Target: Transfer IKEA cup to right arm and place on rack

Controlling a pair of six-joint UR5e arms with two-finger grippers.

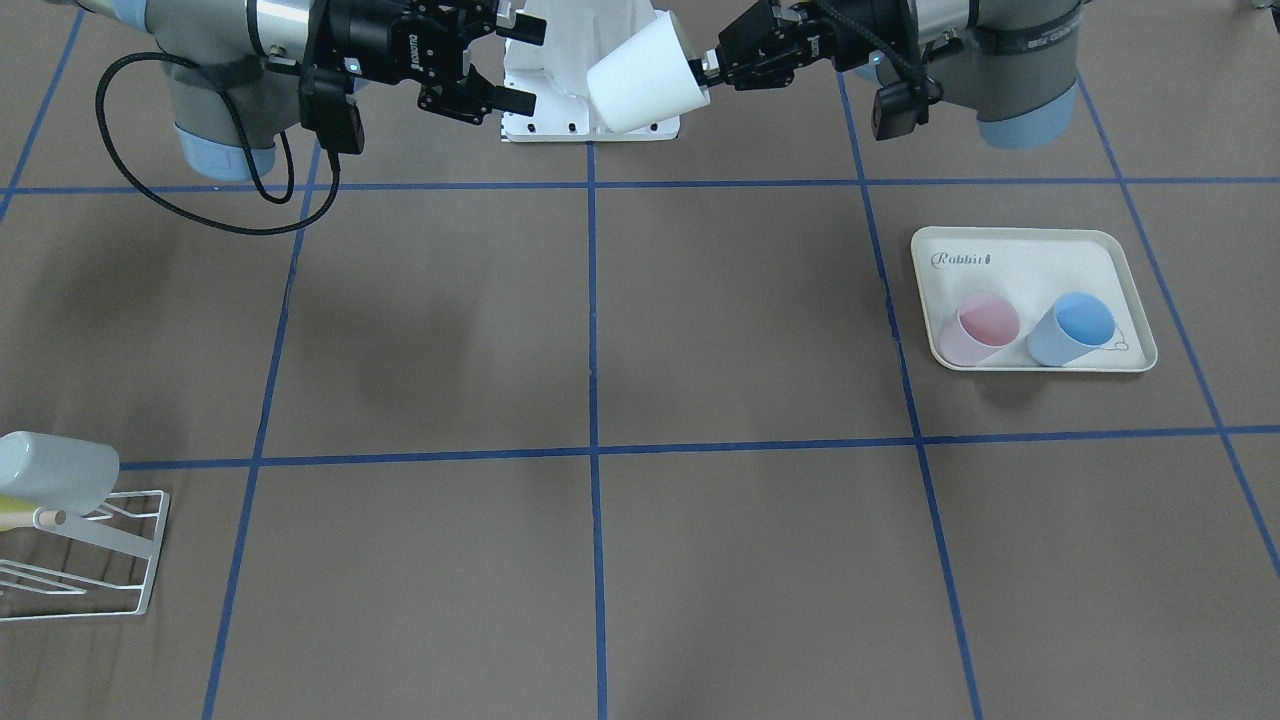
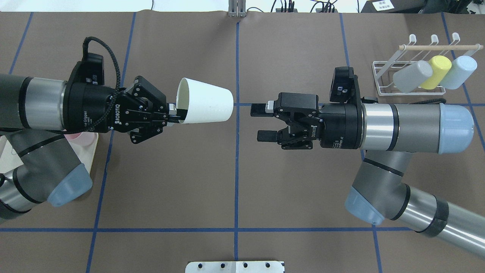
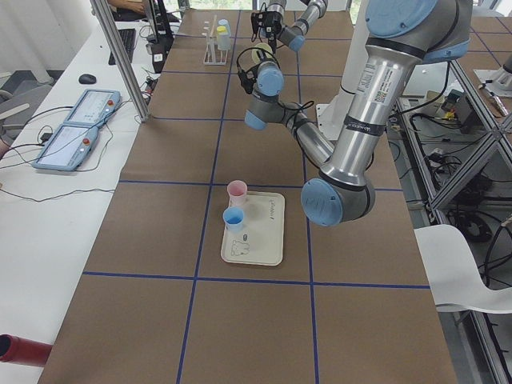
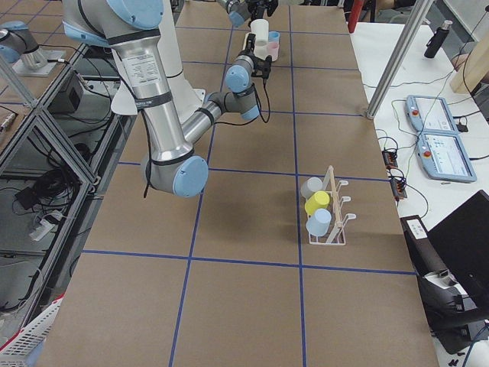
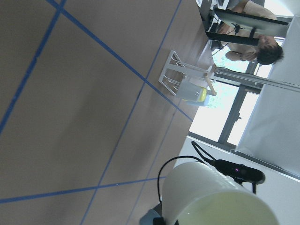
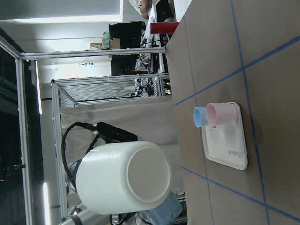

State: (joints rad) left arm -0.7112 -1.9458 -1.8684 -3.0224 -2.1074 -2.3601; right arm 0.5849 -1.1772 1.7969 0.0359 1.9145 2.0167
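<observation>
The white cup (image 2: 206, 106) is held in the air on its side, pinched at the rim by the left fingers (image 2: 171, 110). The right fingers (image 2: 258, 110) are spread wide, just short of its base. The base should be centred between them before closing, and release delayed until then. The rack (image 2: 424, 47) is set well apart on the counter.

The white cup (image 2: 204, 106), tapered, hangs level in the air well apart from the rack (image 2: 435, 47), its rim pinched by the left gripper (image 2: 173, 115) and its base turned to the rack's side. The silver-grey right arm (image 2: 398, 123) reaches level from that side, with the right gripper (image 2: 262, 123) spread wide near the base, not touching. The rack is white wire with a pale wooden rod and stands upright.
</observation>
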